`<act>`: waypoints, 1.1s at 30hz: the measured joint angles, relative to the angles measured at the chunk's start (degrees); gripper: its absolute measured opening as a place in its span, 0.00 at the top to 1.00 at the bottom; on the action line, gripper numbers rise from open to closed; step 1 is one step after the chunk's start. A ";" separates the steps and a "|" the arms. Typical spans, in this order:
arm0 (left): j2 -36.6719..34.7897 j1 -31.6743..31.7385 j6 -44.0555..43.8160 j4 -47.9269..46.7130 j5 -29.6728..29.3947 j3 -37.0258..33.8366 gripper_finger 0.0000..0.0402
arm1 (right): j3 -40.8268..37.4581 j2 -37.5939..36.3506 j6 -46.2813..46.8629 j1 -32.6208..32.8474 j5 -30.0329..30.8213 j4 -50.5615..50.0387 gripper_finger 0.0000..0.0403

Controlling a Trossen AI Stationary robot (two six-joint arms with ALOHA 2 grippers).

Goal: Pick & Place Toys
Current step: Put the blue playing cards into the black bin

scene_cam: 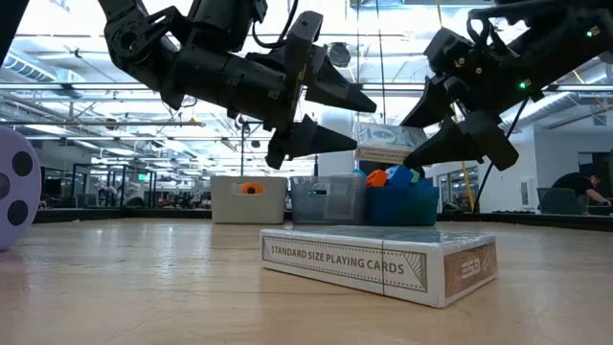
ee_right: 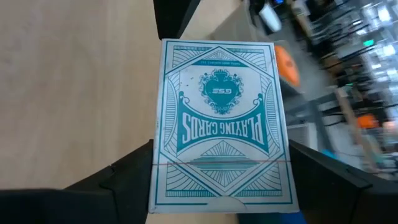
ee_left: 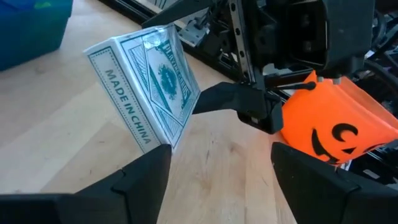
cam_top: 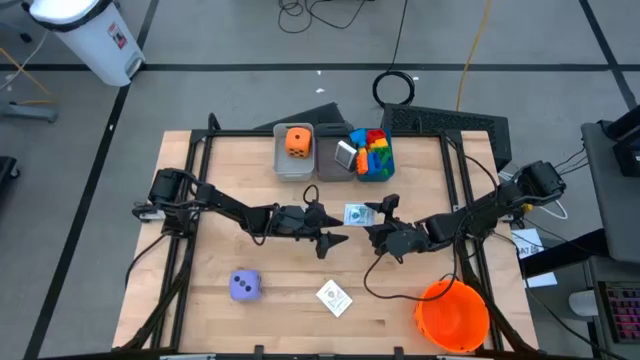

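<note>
Now the right gripper (cam_top: 377, 226) holds the teal-printed card box (cam_top: 358, 214); left gripper (cam_top: 332, 238) open beside it should close on it.

Light wooden table (cam_top: 200, 300) bears a purple die (cam_top: 245, 286), a card box (cam_top: 334, 297), an orange bucket (cam_top: 453, 314), and at the far edge three bins (cam_top: 335, 153) side by side.

Left tool (cam_top: 335, 228) & right tool (cam_top: 378, 222) flank card pack (cam_top: 357, 214), mid-table.
</note>
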 joint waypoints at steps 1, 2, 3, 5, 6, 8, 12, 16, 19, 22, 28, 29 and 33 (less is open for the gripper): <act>0.00 0.00 0.06 0.25 0.09 0.00 0.28 | 0.06 0.00 -0.57 0.34 0.90 -0.30 0.26; 0.02 0.05 0.20 0.59 0.44 0.00 0.28 | 0.12 0.00 -1.09 0.76 2.63 -0.52 0.26; 0.02 0.14 0.35 0.85 1.03 0.03 0.28 | 0.14 0.00 -1.74 1.15 4.32 -0.55 0.26; 0.02 0.18 0.50 1.20 1.35 0.11 0.28 | 0.22 0.00 -2.72 1.57 6.38 -0.54 0.26; 0.02 0.20 0.63 1.23 1.33 0.11 0.28 | 0.22 0.00 -3.37 1.63 6.89 -0.38 0.26; 0.02 0.24 0.63 1.33 1.27 0.11 0.29 | 0.22 0.01 -4.64 1.64 8.13 0.35 0.26; -0.13 0.28 0.66 1.58 0.96 0.22 0.31 | 0.22 0.04 -5.93 1.66 11.24 1.70 0.26; -0.13 0.07 0.68 1.62 0.98 0.31 0.30 | 0.22 0.09 -5.82 1.70 14.57 1.82 0.26; -0.13 -0.35 1.06 1.31 1.50 0.35 0.30 | 0.22 0.09 -5.52 1.70 17.79 2.62 0.26; 0.31 -1.06 2.86 -0.15 3.76 0.21 0.30 | 0.81 -0.35 -4.84 1.53 20.26 5.68 0.26; -0.26 0.10 2.12 2.44 4.16 0.31 0.30 | 0.55 -0.22 -8.79 2.00 19.09 12.04 0.26; -0.17 0.36 2.06 3.24 5.07 0.27 0.30 | 0.56 -0.18 -9.09 2.11 18.81 12.34 0.26; -0.32 1.69 2.13 8.71 8.19 0.28 0.30 | 0.43 -0.07 -8.56 2.21 14.71 12.28 0.26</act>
